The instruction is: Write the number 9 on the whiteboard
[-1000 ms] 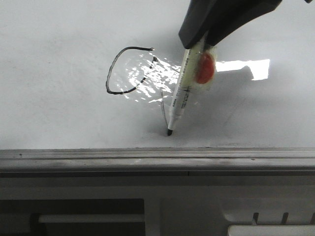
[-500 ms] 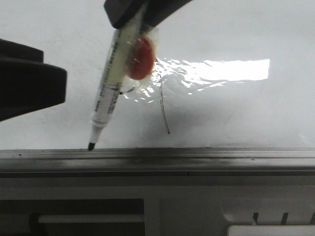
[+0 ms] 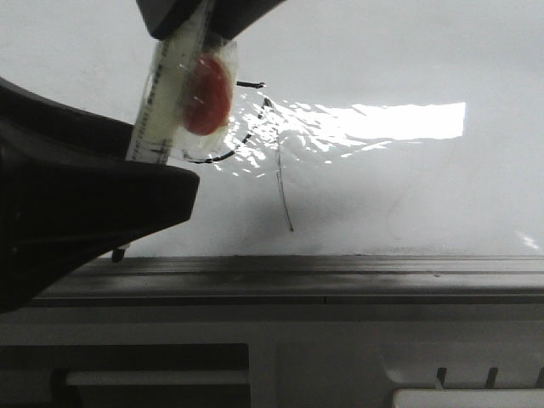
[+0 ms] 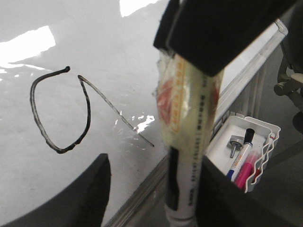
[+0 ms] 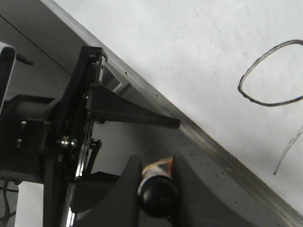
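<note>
While the marker (image 3: 166, 102) is clamped in the right gripper (image 5: 156, 184), the number 9 (image 4: 71, 111) is partly hidden by it on the whiteboard (image 3: 408, 195); the left gripper (image 3: 93, 212) is spread.

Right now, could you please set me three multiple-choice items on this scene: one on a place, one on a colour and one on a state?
1. Where is the white pen tray?
A. on the whiteboard's writing face
B. off the board, beyond its ledge
C. in the left arm's jaws

2. What colour is the line of the number 9?
A. red
B. blue
C. black

3. What state is the marker in?
A. gripped by the right gripper
B. lying on the ledge
C. stored in the tray

Answers:
1. B, since the left wrist view shows it past the ledge.
2. C, as the loop and stem are black.
3. A, as the jaws are closed on its barrel.
</note>
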